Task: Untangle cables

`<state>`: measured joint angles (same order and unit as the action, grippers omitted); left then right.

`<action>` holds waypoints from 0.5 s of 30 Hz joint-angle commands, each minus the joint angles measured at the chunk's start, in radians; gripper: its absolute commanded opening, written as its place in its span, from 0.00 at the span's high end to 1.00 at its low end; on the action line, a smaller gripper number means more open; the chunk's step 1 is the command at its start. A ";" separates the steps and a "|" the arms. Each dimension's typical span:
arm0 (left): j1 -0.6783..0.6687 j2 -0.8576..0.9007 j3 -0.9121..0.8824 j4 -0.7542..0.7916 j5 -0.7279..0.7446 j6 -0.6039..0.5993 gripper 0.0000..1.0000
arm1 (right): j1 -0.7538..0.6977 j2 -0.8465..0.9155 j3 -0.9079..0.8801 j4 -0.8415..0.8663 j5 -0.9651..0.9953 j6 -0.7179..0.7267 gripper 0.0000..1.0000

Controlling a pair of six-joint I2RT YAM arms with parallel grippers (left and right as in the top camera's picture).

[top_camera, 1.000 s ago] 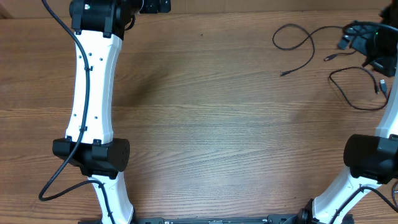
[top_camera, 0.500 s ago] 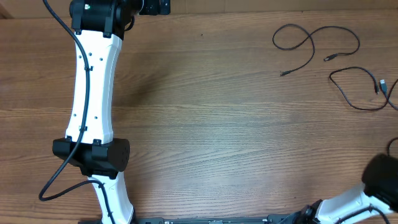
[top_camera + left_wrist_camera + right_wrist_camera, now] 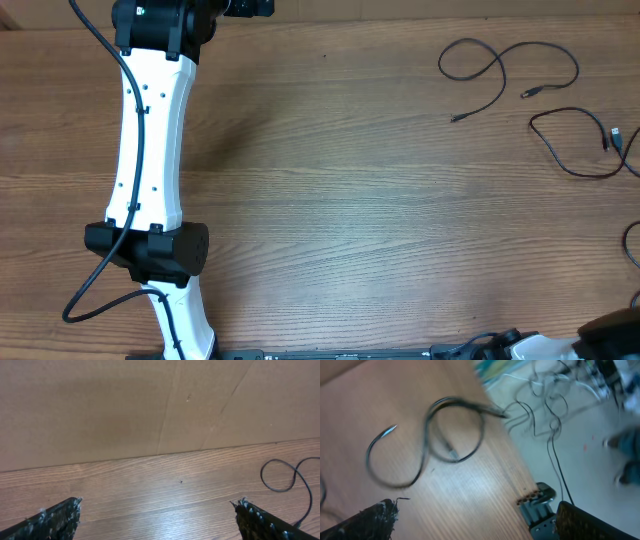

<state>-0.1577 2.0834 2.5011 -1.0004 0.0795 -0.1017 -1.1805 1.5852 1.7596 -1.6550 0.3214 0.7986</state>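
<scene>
Looking down from the overhead cam, the cables (image 3: pixel 545 43) all sit along the right side of the wooden table (image 3: pixel 350 220). They're well apart from the left arm (image 3: pixel 150 130), which stretches up the left side. One cable (image 3: pixel 497 68) makes a long loop with both plug ends lying free. A second cable (image 3: pixel 575 172) curves just beside it near the right edge. Only a sliver of a third cable (image 3: pixel 630 245) shows lower down at that edge. The first two don't seem to cross each other. Just a bit of the right arm (image 3: pixel 610 335) pokes into the bottom right corner.

Left wrist cam: the left gripper (image 3: pixel 159 505) has its jaws spread wide with nothing between them. Under it is bare table, with a cardboard wall (image 3: pixel 125 410) behind. A cable loop (image 3: pixel 263 476) lies off to the right.

Right wrist cam is blurry, but the right gripper (image 3: pixel 476 506) is spread wide too and holds nothing. It hangs over a curled cable (image 3: pixel 426 430) near the table edge.
</scene>
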 commanded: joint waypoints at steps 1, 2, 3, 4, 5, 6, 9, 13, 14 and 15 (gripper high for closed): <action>-0.006 -0.017 0.016 0.010 0.015 0.012 0.01 | -0.116 -0.030 -0.084 0.031 -0.047 0.051 0.00; -0.006 -0.017 0.016 0.010 0.015 0.012 0.00 | -0.151 -0.030 -0.111 0.045 -0.076 0.050 0.00; -0.006 -0.017 0.016 0.010 0.015 0.012 0.00 | -0.184 -0.030 -0.140 0.063 -0.101 0.047 0.00; -0.006 -0.017 0.016 0.010 0.016 0.012 0.00 | -0.213 -0.030 -0.171 0.088 -0.122 0.030 0.00; -0.006 -0.017 0.016 0.010 0.016 0.012 0.01 | -0.236 -0.030 -0.198 0.113 -0.134 0.009 0.00; -0.006 -0.017 0.016 0.009 0.017 0.012 0.01 | -0.256 -0.030 -0.225 0.142 -0.137 -0.013 0.00; -0.007 -0.017 0.016 0.010 0.027 0.011 0.00 | -0.299 -0.030 -0.309 0.261 -0.142 -0.126 0.00; -0.007 -0.017 0.016 0.011 0.049 0.008 0.00 | -0.301 -0.030 -0.350 0.377 -0.201 -0.282 0.00; -0.007 -0.017 0.016 0.011 0.052 0.008 0.00 | -0.298 -0.030 -0.350 0.393 -0.204 -0.310 0.00; -0.007 -0.017 0.016 0.011 0.052 0.008 0.00 | -0.293 -0.030 -0.350 0.420 -0.211 -0.354 0.00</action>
<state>-0.1577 2.0834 2.5011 -0.9955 0.1017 -0.1017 -1.4849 1.5635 1.4094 -1.2804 0.1570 0.6113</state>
